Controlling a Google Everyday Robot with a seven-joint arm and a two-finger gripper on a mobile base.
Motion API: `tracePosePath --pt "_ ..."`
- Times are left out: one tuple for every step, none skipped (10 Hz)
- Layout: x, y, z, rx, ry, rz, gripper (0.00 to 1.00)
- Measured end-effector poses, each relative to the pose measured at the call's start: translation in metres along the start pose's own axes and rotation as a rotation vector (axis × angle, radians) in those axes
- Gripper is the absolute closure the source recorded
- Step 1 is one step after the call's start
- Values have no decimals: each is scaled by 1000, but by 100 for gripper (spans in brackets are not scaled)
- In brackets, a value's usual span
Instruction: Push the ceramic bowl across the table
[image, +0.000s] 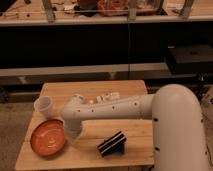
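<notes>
Ceramic bowl (48, 137): orange, shallow, lying at the lower left of the frame near the left edge of the wooden table (131, 90); its right rim meets the bent end of the arm.
Cup (45, 106): white, upright, just above the bowl in the left part of the frame, close beside the arm's elbow.
Gripper (73, 134): at the lower left centre, pointing down at the end of the arm, right against the bowl's right side; whether the fingers are spread or pressed together cannot be told, since the wrist covers them.
Arm (107, 109): white, with small dark dots along it, reaching from the large rounded body at the right across the middle of the table, then bending down toward the bowl.
Dark striped object (111, 144): black with pale stripes, tilted, lying on the table at lower centre, right of the gripper and apart from the bowl.
Robot body (180, 131): broad white shell filling the lower right of the frame.
Shelf (100, 20): runs across the top of the frame behind the table, with cluttered items on it too dim to name.
</notes>
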Motion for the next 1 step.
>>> tracePosePath --pt "5 2 -4 11 -12 2 96"
